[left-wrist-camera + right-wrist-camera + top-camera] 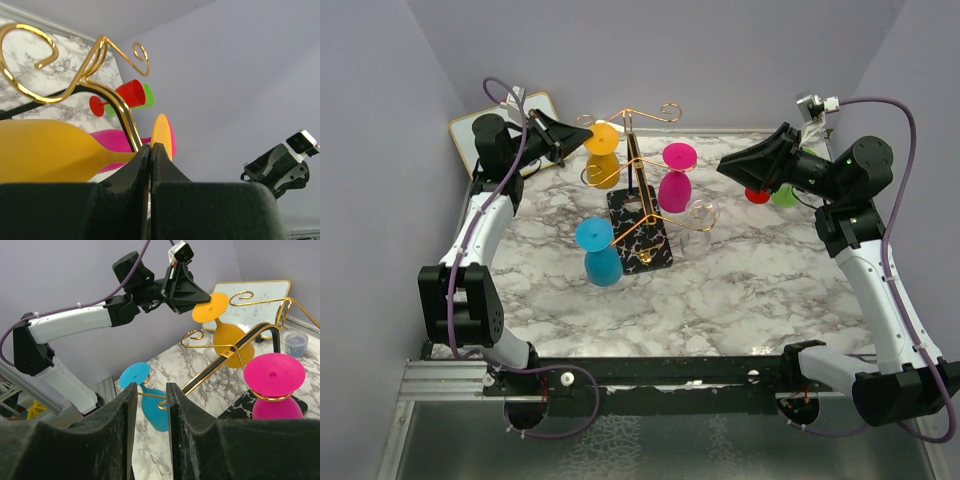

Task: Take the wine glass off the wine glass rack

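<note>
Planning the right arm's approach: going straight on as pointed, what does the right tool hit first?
Probably the left arm, across the wine glass rack: it sits ahead of the right tool in the wrist view. Depth unclear.

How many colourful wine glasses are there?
5. The yellow plastic wine glass, pink plastic wine glass and blue plastic wine glass hang on the gold wire rack; the red plastic wine glass and green plastic wine glass are apart, far right. Others may be hidden.
</note>
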